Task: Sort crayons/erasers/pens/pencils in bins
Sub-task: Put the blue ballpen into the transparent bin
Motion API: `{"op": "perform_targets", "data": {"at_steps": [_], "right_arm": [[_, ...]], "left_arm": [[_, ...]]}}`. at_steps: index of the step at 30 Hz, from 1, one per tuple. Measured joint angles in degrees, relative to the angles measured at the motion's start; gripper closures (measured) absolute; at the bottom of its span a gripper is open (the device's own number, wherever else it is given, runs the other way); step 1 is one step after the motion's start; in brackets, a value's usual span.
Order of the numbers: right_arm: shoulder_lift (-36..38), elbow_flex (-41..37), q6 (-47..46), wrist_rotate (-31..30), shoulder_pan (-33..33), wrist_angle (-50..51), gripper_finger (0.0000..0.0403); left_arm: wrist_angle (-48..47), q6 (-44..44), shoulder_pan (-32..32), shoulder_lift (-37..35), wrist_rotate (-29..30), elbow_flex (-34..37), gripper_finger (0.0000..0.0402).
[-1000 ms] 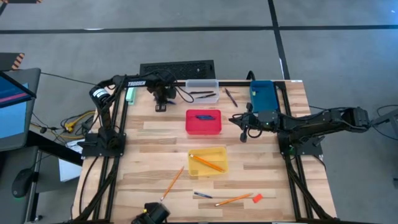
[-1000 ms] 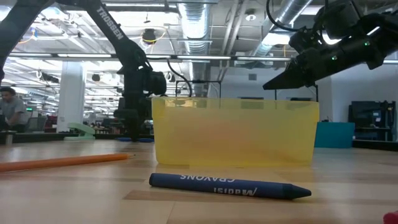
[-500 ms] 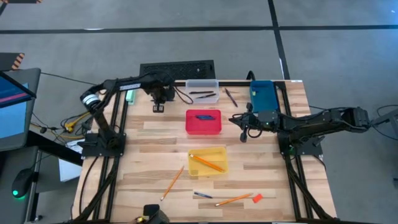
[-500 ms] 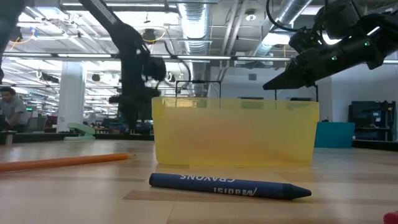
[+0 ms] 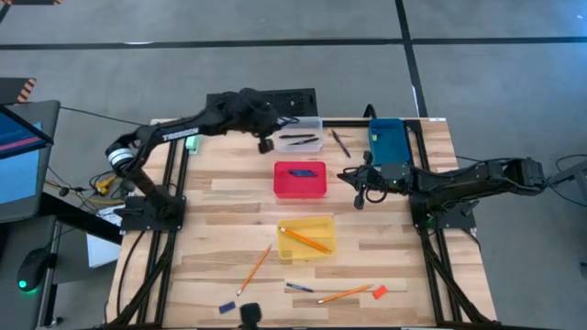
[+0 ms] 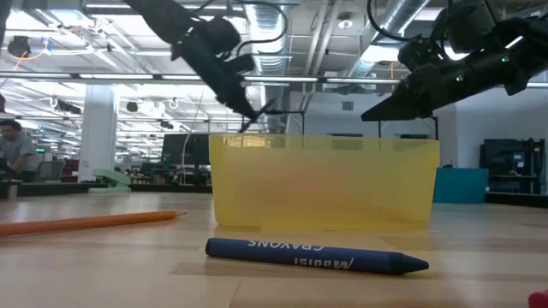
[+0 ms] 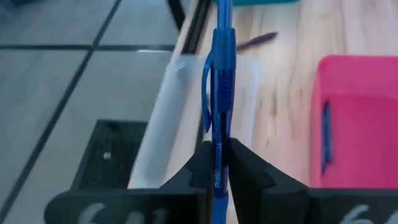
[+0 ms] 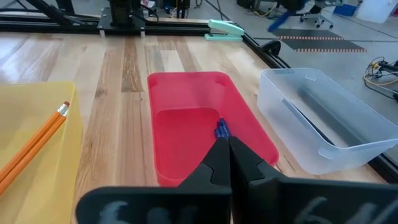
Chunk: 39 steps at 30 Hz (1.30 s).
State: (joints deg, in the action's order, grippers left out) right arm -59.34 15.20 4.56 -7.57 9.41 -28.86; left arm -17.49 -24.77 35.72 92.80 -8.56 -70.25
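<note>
The table (image 5: 211, 220) holds four bins. The blue bin (image 5: 387, 139) sits at 1 o'clock, the clear bin (image 5: 301, 135) at 12, the red bin (image 5: 300, 180) mid-table, and the yellow bin (image 5: 307, 237) toward 6.

The left arm reaches across the far edge; the left gripper (image 5: 265, 143) hangs just beside the clear bin's 9 o'clock end, jaws clenched on a blue pen (image 7: 221, 81) that points out over that bin. The right gripper (image 5: 354, 181) hovers at 3 o'clock of the red bin, jaws pressed together on nothing.

Two pencils (image 5: 306, 240) lie in the yellow bin; another (image 5: 256, 267) lies at its 7 o'clock and one more (image 5: 346, 293) near the front edge.

Dark pens (image 5: 299, 139) lie in the clear bin; one pen (image 5: 340, 142) lies between the clear and blue bins.

Crayons rest in the red bin, one more on the table before the yellow bin.

An orange-red eraser (image 5: 379, 291) touches the front pencil's tip.
</note>
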Motion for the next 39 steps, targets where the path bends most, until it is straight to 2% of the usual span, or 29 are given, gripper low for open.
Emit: {"op": "perform_targets", "data": {"at_steps": [3, 7, 17, 22, 28, 39], "right_arm": [[0.0, 0.0, 0.0, 0.0, 0.0, 0.0, 0.04], [0.0, 0.0, 0.0, 0.0, -0.1, -0.1, 0.04], [0.0, 0.0, 0.0, 0.0, -0.4, 0.0, 0.04], [0.0, 0.0, 0.0, 0.0, -0.4, 0.0, 0.0399], [0.0, 0.0, 0.1, 0.0, -0.4, 0.0, 0.04], [0.0, 0.0, 0.4, 0.0, -0.4, 0.0, 0.04]], "left_arm": [[2.7, 0.0, -1.9, 3.8, 1.6, -3.4, 0.0383], [1.8, -1.1, -2.4, 10.6, 4.8, -9.9, 0.0383], [-14.0, -8.4, -1.5, 30.3, 6.1, -28.6, 0.0383], [-18.1, -9.7, -1.2, 36.7, 6.3, -33.4, 0.0383], [-17.9, -10.3, -1.1, 37.8, 6.0, -33.9, 0.038], [-18.6, -10.0, -1.3, 37.7, 6.3, -34.0, 0.0328]]}}
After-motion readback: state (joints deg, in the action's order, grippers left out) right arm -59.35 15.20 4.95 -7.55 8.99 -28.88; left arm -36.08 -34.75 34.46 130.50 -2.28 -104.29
